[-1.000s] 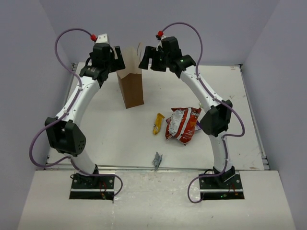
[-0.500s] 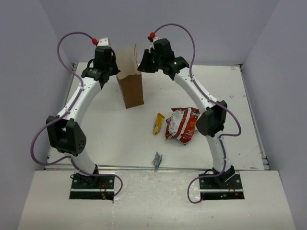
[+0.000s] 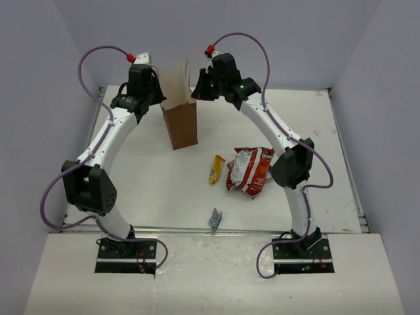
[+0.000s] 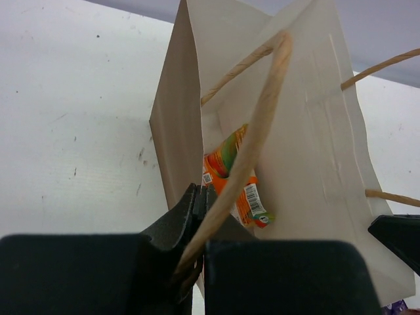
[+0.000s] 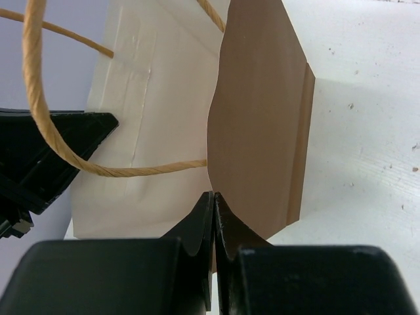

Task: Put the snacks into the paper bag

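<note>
Two hands hold the paper bag (image 3: 180, 128) by its top rim, one on each side. At the left hand (image 3: 156, 92), the wrist view shows fingers (image 4: 177, 223) pressed together on the rim beside a loop handle. Just beyond them, inside the white lining, lies an orange packet (image 4: 233, 174) that the overhead view hides. The right hand (image 3: 199, 88) is clamped tight on the brown wall's edge. Only the overhead view shows the yellow bar (image 3: 216, 168) and, just beside it, the chip bag (image 3: 251, 170), lying on the worktop (image 3: 131, 184) well apart from both hands.
</note>
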### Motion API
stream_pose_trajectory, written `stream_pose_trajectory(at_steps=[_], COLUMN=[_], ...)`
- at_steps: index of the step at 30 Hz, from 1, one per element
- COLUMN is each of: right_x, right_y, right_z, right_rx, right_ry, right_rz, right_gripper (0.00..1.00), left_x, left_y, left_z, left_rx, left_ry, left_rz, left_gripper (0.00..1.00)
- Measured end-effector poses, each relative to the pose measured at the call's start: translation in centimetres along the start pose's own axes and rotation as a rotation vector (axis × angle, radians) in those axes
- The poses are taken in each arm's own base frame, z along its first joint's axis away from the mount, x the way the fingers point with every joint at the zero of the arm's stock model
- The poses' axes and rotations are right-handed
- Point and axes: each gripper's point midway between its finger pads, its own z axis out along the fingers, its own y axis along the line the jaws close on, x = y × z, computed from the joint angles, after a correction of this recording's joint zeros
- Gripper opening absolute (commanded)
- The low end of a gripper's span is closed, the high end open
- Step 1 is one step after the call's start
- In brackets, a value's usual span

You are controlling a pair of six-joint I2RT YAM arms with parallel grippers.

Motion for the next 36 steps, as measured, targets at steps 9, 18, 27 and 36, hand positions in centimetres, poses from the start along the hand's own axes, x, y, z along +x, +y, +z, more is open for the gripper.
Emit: stream_pose_trajectory(at_steps=[9,18,27,36], right_x=[2.1,5.7,9.2,10.8], right_y=[-0.1,3.4,4.5,5.1], right_z=[-3.5,-9.4,-13.9,-16.7], right_rx=[0.028,-0.005,0.006,0.013], right_ry=[0.067,0.134,0.202,0.207], right_rz=[0.003,-0.033,-0.05,-0.021], right_gripper=[0.0,0.0,0.0,0.65], left_x=[1.5,4.3,8.0,8.6], left_y=[-0.6,-2.5,-5.6,-5.2], left_z=[-3.8,-8.8,-11.6,-13.4], left_rx=[0.061,0.205,0.346,0.364], left_ry=[0.045,0.126,0.206,0.219], left_rz=[0.01,0.037,0.076,0.095], left_gripper=[0.0,0.0,0.0,0.71])
